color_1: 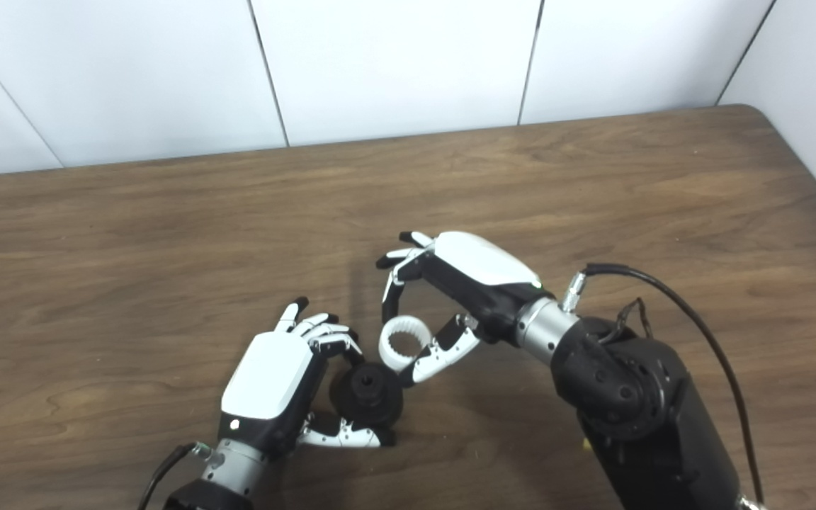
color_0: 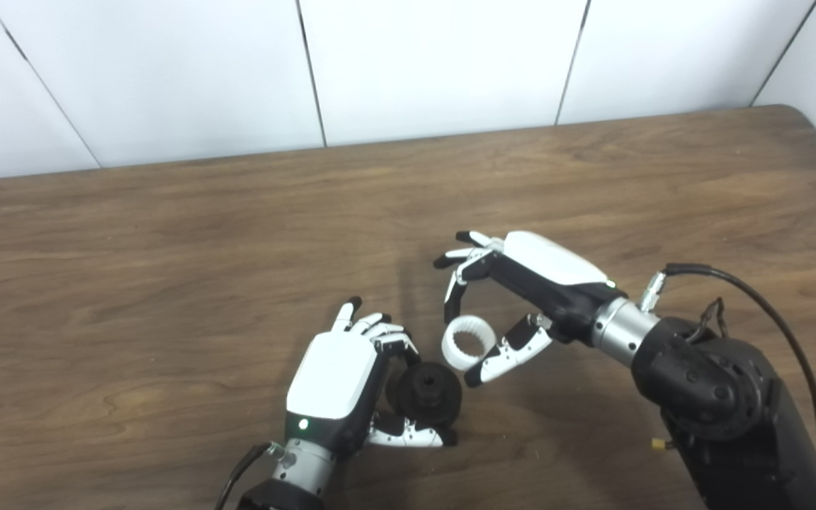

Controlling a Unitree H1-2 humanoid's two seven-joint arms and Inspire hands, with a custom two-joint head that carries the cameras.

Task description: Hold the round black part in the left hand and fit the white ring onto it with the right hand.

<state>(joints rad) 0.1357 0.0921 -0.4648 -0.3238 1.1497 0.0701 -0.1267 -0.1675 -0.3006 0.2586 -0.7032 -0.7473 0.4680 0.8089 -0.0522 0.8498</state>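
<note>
The round black part [color_0: 426, 393] is held low over the table near the front, with my left hand [color_0: 341, 375] shut on it between thumb and fingers. The white ring [color_0: 468, 342], toothed on its inside, is just up and right of the black part and nearly touches it. My right hand [color_0: 521, 283] has the ring pinched between its curled fingers and its thumb. The black part's central hole faces up. Whether the ring touches the black part is unclear.
The wooden table [color_0: 167, 248] extends far to the left, back and right of both hands. A white panelled wall [color_0: 408, 64] rises behind the table's far edge. The bulky right forearm [color_0: 727, 404], with its black cable, fills the lower right.
</note>
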